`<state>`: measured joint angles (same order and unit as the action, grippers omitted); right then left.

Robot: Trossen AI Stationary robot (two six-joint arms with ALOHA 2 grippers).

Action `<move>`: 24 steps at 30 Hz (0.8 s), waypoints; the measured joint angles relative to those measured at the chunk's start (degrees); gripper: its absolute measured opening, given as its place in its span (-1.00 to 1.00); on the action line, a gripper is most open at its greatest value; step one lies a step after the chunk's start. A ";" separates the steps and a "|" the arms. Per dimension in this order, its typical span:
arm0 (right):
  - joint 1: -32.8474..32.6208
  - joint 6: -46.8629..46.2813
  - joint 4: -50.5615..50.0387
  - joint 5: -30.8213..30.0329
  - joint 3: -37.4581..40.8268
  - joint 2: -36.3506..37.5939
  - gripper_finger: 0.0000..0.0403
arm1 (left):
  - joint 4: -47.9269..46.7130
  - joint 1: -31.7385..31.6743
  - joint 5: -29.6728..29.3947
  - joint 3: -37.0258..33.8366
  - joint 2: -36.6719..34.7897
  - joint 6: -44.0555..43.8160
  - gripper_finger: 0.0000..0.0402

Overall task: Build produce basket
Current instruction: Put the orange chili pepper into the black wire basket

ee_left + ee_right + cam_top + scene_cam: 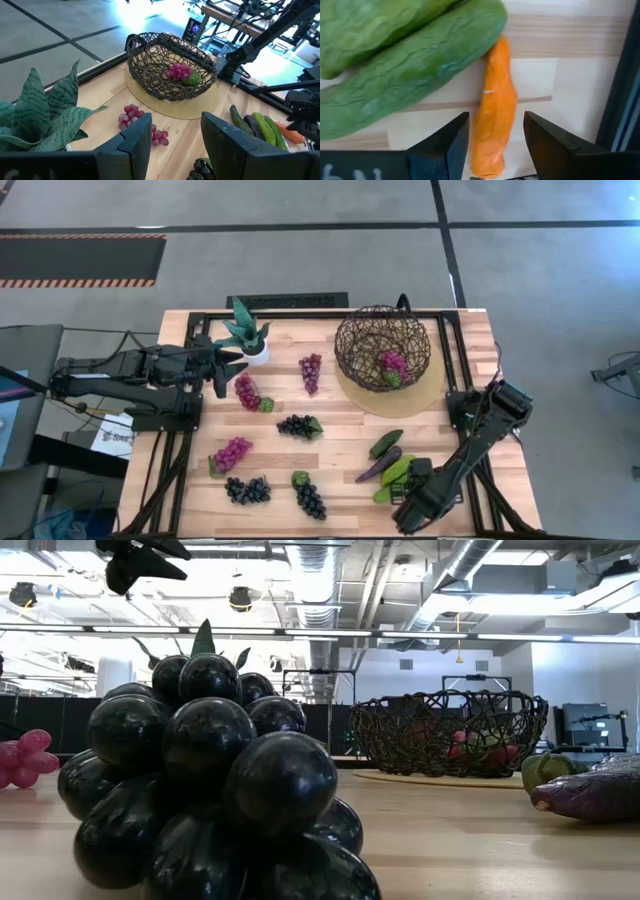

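Note:
The dark wire basket (pixel 382 348) stands on a tan round disc (pixel 395 395) at the far right, with one magenta grape bunch (pixel 393 364) inside. Several grape bunches lie on the wood, among them a purple one (pixel 311 370) and a black one (pixel 298 426). Three green cucumbers (pixel 410 65), a dark eggplant (pixel 379 465) and an orange carrot (pixel 492 115) lie near the right front. My right gripper (pixel 495 130) points down, open, one finger on either side of the carrot, which lies on the table. My left gripper (pixel 175 140) hovers open beside the potted plant, with nothing between its fingers.
A small potted green plant (pixel 245 335) stands at the far left, close to my left gripper. A black grape bunch (pixel 210 790) sits right in front of the low camera. The table's dark frame rail (pixel 625 100) runs close beside the carrot.

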<state>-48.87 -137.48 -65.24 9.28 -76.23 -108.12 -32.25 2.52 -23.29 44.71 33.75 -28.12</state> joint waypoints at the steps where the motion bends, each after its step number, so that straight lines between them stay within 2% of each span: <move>1: -0.18 -0.03 -0.32 0.05 0.06 0.01 0.04 | 0.00 0.02 0.00 0.00 0.01 0.00 -0.23; 14: -0.51 -0.51 4.26 1.17 4.44 0.08 0.04 | 0.00 0.00 -0.02 0.00 -0.01 -0.04 -0.23; 24: -0.69 -0.66 14.21 1.40 10.25 0.24 -0.02 | 0.00 0.02 -0.04 0.00 0.01 -0.07 -0.23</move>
<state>-49.56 -138.15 -51.02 10.68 -65.98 -107.87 -32.25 2.55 -23.33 44.71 33.76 -28.18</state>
